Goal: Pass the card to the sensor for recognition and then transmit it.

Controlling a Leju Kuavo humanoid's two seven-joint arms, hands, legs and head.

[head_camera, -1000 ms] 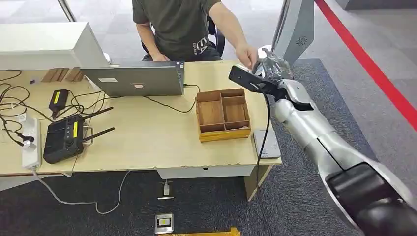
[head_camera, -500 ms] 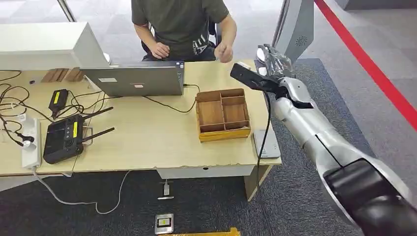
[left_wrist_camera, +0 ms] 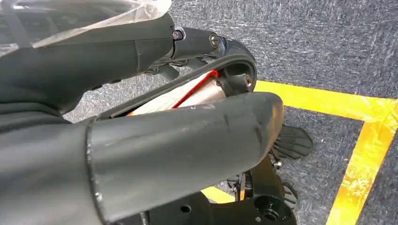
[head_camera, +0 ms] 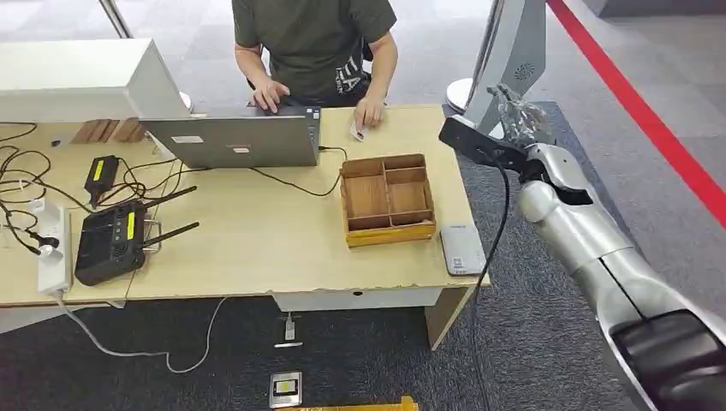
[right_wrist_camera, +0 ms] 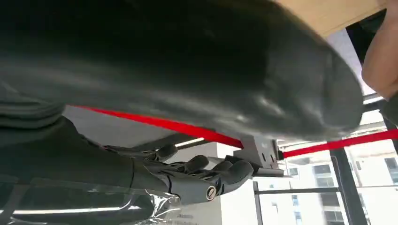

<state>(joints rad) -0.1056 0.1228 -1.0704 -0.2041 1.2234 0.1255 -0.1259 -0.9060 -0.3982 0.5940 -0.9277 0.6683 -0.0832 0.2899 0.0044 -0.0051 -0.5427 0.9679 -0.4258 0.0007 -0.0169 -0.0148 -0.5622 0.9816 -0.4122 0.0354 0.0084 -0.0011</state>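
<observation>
A small white card (head_camera: 357, 131) lies on the desk beside the laptop, under a person's hand (head_camera: 370, 111). The flat grey sensor (head_camera: 462, 249) sits at the desk's front right corner. My right hand (head_camera: 517, 112), wrapped in clear plastic, hangs in the air off the desk's right side and holds nothing. In the right wrist view its dark fingers (right_wrist_camera: 202, 171) stretch out apart from the thumb. My left hand (left_wrist_camera: 117, 56) hangs over grey carpet with nothing in it, fingers apart from the thick thumb.
A wooden compartment tray (head_camera: 387, 199) stands mid-right on the desk (head_camera: 257, 240). A laptop (head_camera: 235, 139), a black controller (head_camera: 111, 240) and cables fill the left half. A grey post (head_camera: 514, 51) rises behind my right hand. Yellow tape (left_wrist_camera: 366, 140) marks the floor.
The person took the card from my right hand and drew it back to the desk by the laptop. My right arm swung right, away from the desk.
</observation>
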